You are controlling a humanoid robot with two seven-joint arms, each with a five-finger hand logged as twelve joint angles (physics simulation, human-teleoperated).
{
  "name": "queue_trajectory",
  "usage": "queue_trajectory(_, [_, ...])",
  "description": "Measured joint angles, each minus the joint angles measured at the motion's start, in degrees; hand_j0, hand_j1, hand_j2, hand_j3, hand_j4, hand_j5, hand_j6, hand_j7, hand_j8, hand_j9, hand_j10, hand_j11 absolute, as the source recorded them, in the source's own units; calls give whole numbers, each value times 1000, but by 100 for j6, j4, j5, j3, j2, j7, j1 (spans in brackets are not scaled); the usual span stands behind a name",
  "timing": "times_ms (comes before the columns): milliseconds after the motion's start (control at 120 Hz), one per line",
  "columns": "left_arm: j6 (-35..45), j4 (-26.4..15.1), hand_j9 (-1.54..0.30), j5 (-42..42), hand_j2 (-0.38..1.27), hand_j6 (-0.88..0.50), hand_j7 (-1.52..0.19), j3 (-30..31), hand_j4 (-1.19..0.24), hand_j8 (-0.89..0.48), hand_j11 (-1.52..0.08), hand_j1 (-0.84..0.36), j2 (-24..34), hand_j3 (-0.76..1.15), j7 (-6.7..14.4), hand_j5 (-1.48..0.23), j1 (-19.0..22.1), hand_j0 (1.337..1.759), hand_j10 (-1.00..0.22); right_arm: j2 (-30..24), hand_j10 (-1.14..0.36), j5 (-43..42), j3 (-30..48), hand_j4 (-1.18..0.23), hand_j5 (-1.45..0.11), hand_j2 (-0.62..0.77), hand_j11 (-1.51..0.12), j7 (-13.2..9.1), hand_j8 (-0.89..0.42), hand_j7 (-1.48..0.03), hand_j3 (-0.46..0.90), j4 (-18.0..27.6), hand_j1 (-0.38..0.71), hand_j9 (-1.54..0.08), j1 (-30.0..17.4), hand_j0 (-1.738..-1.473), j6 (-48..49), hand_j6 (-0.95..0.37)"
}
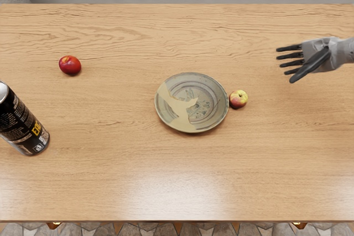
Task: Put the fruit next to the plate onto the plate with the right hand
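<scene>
Above the tabletop's (177,181) right side, the right hand (310,59) hovered open, yet to reach the small apple (238,99) touching the plate (166,111).

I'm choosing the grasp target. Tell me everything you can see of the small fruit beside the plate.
The small apple is round, yellow-green with a red blush and a dark dimple on top, smooth and whole. It sits on the wooden table, at the right rim of the plate, touching it or nearly so. Nothing holds it; the open right hand hovers well apart, toward the picture's upper right.
</scene>
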Motion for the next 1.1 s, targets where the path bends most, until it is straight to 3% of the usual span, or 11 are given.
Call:
queue_trajectory(217, [0,0,-15,0,3,-12,-15,0,-12,-12,-15,336,0,0,0,-15,0,1658,-12,-5,1,-10,150,0,0,0,0,0,1,0,0,-154,-349,0,-4,-1658,12,1])
queue_trajectory(267, [1,0,-15,0,3,-12,-15,-1,-12,-12,-15,335,0,0,0,-15,0,1658,-12,21,2,-53,90,0,0,0,0,0,2,0,0,-5,-349,0,364,-1658,14,2])
queue_trajectory(333, [0,0,-15,0,3,-12,-15,0,-12,-12,-15,335,0,0,0,-15,0,1658,-12,95,2,-266,-283,0,0,0,0,0,2,0,0,631,-349,0,1192,-1658,-367,2])
queue_trajectory(433, [1,0,-15,0,2,-12,-15,1,-12,-12,-15,336,0,0,0,-15,0,1658,-12,764,1,-743,-1824,0,0,0,0,0,1,0,0,1169,-349,0,2434,-1658,-1055,1])
queue_trajectory(533, [-1,0,-15,0,2,-12,-15,1,-12,-12,-15,335,0,0,0,-15,0,1658,-12,1607,0,-1017,-3237,-1,0,0,0,0,0,0,0,1388,-349,0,2942,-1658,-1792,0])
queue_trajectory(633, [0,0,-15,0,2,-12,-15,1,-12,-12,-15,335,0,0,0,-15,0,1658,-12,2197,0,-790,-3953,-1,0,0,0,0,-1,0,0,1721,-349,0,2866,-1658,-2426,-1])
queue_trajectory(725, [1,0,-15,0,2,-12,-15,2,-12,-12,-15,336,0,0,1,-15,0,1658,-12,2418,-1,-656,-4227,-2,0,0,0,0,-1,0,0,2218,-349,0,2773,-1658,-3106,-2])
queue_trajectory(875, [0,0,-15,0,2,-12,-15,1,-12,-12,-15,336,0,0,0,-15,0,1658,-12,2275,-1,-628,-4426,-1,0,0,0,0,-2,0,0,2463,-349,0,2664,-1658,-3572,-2])
queue_trajectory(1100, [-1,0,-15,0,2,-12,-15,1,-12,-12,-15,336,0,0,0,-15,0,1658,-12,2155,-1,-804,-4457,-1,0,0,0,0,-1,0,0,2438,-349,0,2444,-1658,-4073,-2])
